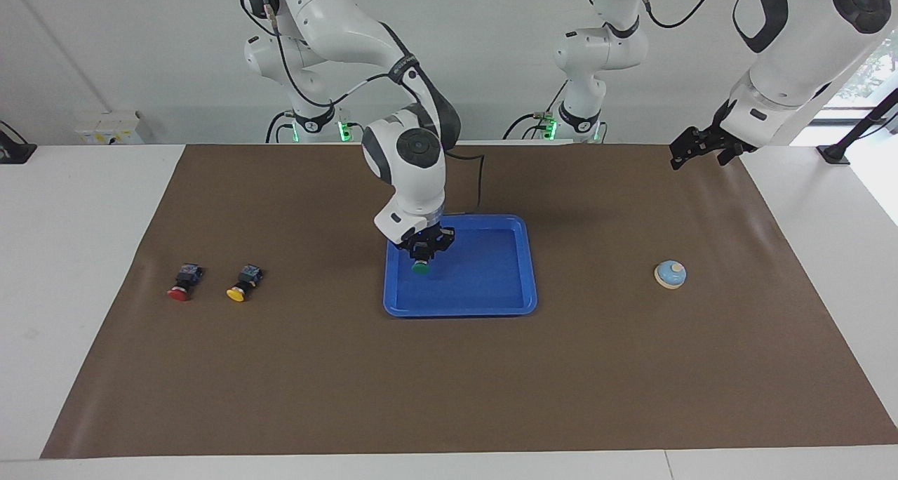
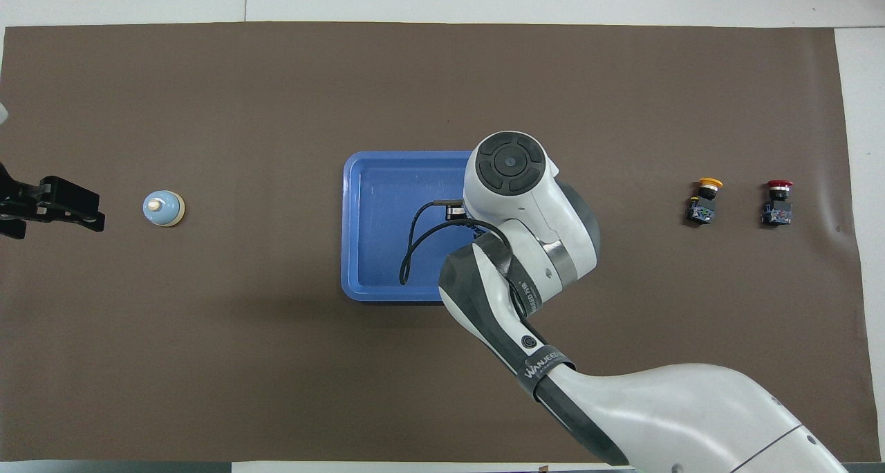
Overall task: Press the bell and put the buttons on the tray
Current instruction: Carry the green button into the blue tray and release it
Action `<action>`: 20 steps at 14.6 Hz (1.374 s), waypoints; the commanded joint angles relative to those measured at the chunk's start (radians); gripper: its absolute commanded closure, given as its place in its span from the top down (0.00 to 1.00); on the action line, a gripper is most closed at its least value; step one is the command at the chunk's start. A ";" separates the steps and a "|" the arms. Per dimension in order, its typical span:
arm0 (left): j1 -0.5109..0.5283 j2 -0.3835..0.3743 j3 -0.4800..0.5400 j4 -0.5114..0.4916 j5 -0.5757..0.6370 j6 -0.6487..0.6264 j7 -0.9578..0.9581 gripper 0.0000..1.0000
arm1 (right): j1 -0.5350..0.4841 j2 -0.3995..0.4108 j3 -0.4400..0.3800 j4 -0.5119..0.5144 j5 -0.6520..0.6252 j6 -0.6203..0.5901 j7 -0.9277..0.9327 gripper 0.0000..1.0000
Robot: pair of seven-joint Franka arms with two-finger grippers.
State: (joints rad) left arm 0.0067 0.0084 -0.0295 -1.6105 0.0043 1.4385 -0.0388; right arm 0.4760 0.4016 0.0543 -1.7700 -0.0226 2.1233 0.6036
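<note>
My right gripper (image 1: 421, 257) is shut on the green button (image 1: 421, 268) and holds it low over the blue tray (image 1: 484, 276), at the tray's end toward the right arm. In the overhead view my right wrist hides both; the tray (image 2: 387, 210) shows beside it. The yellow button (image 1: 244, 284) and the red button (image 1: 184, 283) lie on the mat toward the right arm's end, the red one outermost. The bell (image 1: 670, 274) stands toward the left arm's end. My left gripper (image 1: 699, 161) waits open, raised above the mat's edge past the bell.
A brown mat (image 1: 449, 382) covers the table. The yellow button (image 2: 704, 200), the red button (image 2: 778, 203), the bell (image 2: 163, 208) and my left gripper (image 2: 83, 214) also show in the overhead view. A black cable hangs from my right wrist over the tray.
</note>
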 commanded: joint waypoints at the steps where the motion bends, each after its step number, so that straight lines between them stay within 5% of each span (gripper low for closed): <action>1: 0.001 -0.011 0.000 0.001 -0.006 -0.013 -0.012 1.00 | -0.004 -0.032 0.001 -0.092 -0.003 0.093 0.008 0.00; 8: 0.001 -0.011 0.000 0.001 -0.006 -0.013 -0.012 1.00 | -0.008 -0.047 0.001 -0.164 -0.002 0.173 0.007 0.00; 9: 0.001 -0.011 0.000 0.001 -0.006 -0.013 -0.012 1.00 | -0.014 -0.047 0.001 -0.163 -0.002 0.169 0.011 0.10; 10: 0.001 -0.011 0.000 0.001 -0.006 -0.013 -0.012 1.00 | -0.016 -0.047 0.001 -0.158 -0.002 0.167 0.013 0.80; 11: 0.001 -0.011 0.000 0.001 -0.006 -0.013 -0.012 1.00 | -0.017 -0.047 0.001 -0.152 -0.002 0.161 0.015 1.00; 16: 0.001 -0.011 0.000 0.001 -0.006 -0.013 -0.012 1.00 | -0.086 -0.081 -0.010 0.024 -0.002 -0.112 0.016 1.00; 20: 0.001 -0.011 0.000 0.001 -0.006 -0.013 -0.012 1.00 | -0.242 -0.162 -0.011 0.043 -0.008 -0.204 -0.140 1.00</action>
State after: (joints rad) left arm 0.0067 0.0084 -0.0295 -1.6105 0.0043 1.4385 -0.0388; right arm 0.3053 0.2678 0.0333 -1.7188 -0.0238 1.9457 0.5407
